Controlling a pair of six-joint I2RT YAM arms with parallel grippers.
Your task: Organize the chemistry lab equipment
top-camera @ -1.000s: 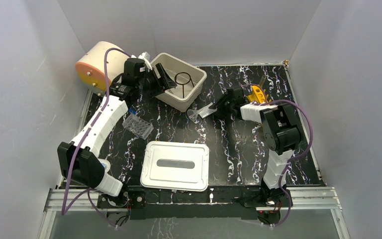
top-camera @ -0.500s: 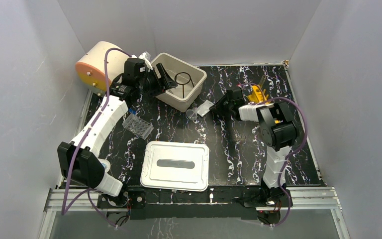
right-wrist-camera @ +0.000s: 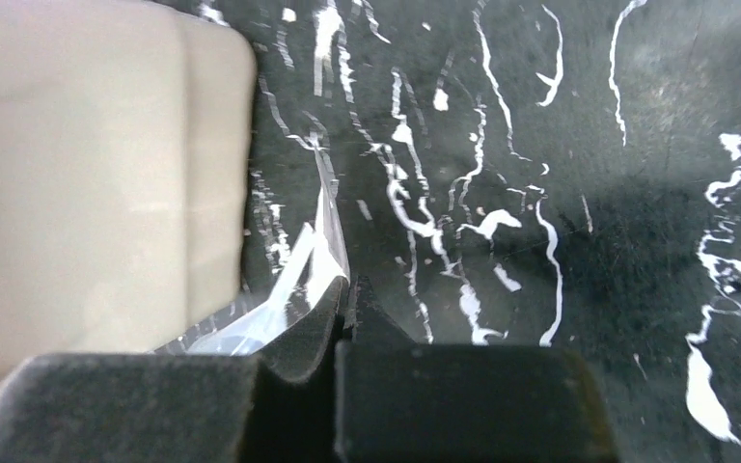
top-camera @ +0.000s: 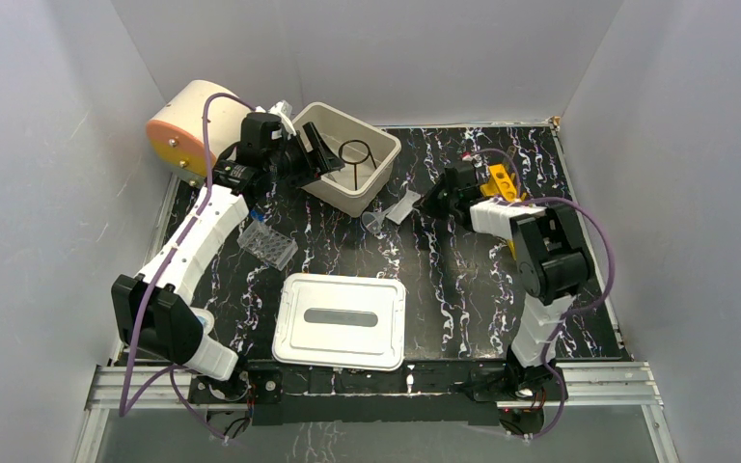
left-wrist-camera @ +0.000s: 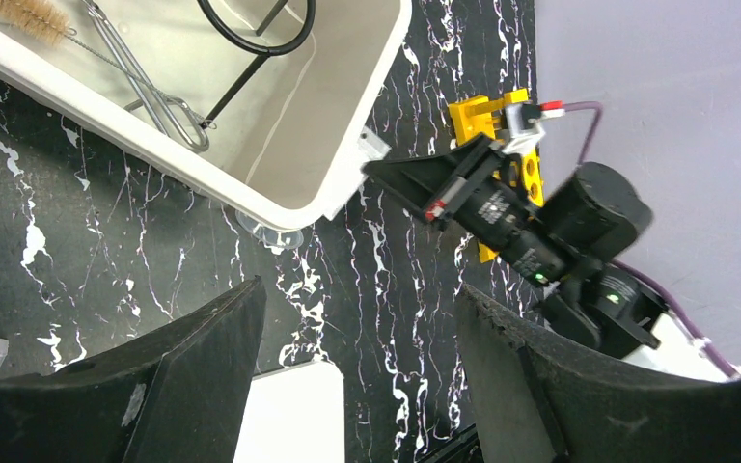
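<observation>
One clear funnel [top-camera: 400,207]: lies on its side on the marbled black table [top-camera: 463,289], just beside the near-right corner of the cream bin [top-camera: 376,183].
Right gripper [top-camera: 429,203]: low over the table, pointing at the funnel; its fingers are pressed together and a flat clear piece's thin edge reaches their tips. Whether the edge is pinched cannot be told.
Black wire ring stand [top-camera: 356,154]: stands inside the bin.
Metal forceps [left-wrist-camera: 150,82]: flat on the bin floor, beside a leg of the stand.
Tan-bristled brush [left-wrist-camera: 19,13]: on the bin floor, next to the forceps.
Left gripper [top-camera: 316,154]: at the bin's left rim, jaws spread wide, nothing between them.
Clear vial rack [top-camera: 268,243]: on the table by the left arm, apart from the bin.
White lid [top-camera: 340,320]: centre of the table's near edge.
Yellow rack [top-camera: 502,180]: just beyond the right wrist.
Cream cylinder [top-camera: 185,125]: far-left corner, with an orange face.
</observation>
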